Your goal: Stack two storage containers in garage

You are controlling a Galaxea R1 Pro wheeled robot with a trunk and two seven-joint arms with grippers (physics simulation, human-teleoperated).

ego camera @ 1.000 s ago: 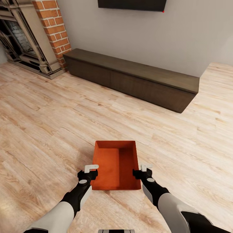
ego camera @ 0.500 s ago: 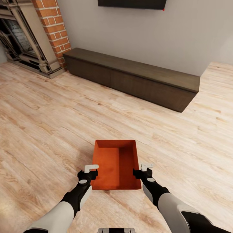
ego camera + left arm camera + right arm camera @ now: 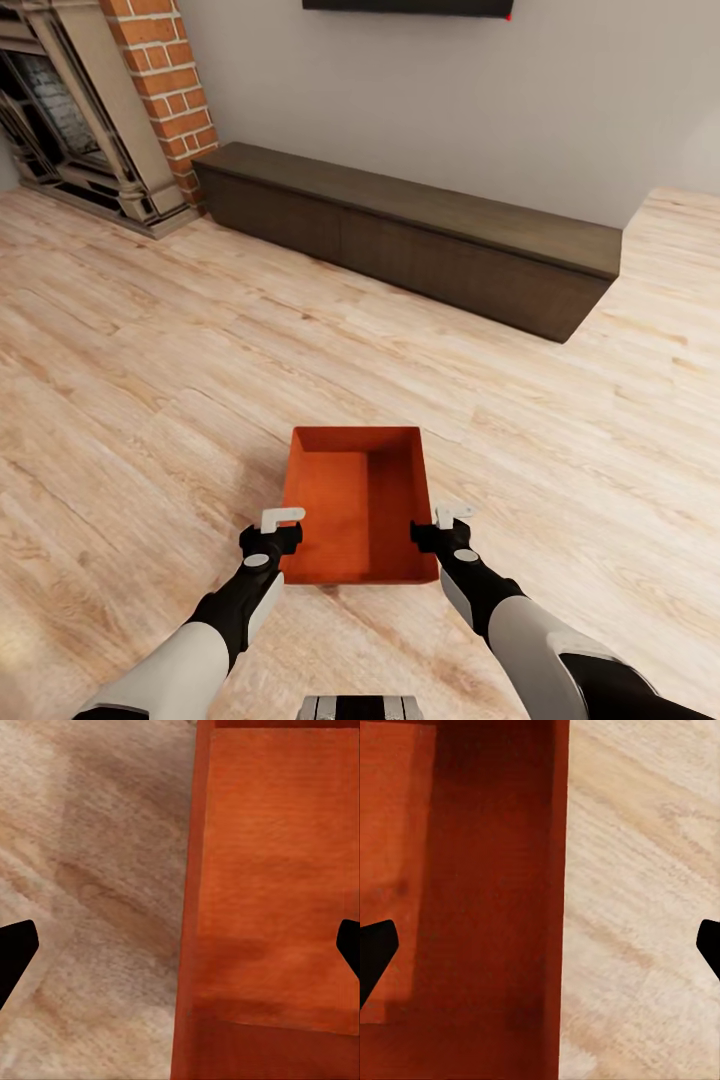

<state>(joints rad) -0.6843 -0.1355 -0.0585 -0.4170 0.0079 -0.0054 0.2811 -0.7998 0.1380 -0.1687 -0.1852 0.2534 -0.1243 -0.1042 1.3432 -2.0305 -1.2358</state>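
One orange-red storage container [image 3: 355, 505] sits open-topped on the light wood floor of the living room, just in front of me. My left gripper [image 3: 283, 527] is open and straddles the container's left wall [image 3: 193, 900], one finger inside and one outside. At the opposite side my right gripper [image 3: 441, 524] is open as well, with the right wall [image 3: 561, 892] between its spread fingers. In both wrist views the dark fingertips [image 3: 16, 949] [image 3: 375, 945] stand far from the wall. The container's inside is empty.
A long dark low cabinet [image 3: 420, 235] runs along the grey wall ahead, under a wall TV [image 3: 405, 6]. A red-brick fireplace [image 3: 95, 110] stands at the far left. Wood floor [image 3: 150, 380] stretches on both sides of the container.
The whole picture has shifted a little: cabinet, fireplace and TV sit higher in frame, so the camera moved. Both grippers keep their places at the container's walls.
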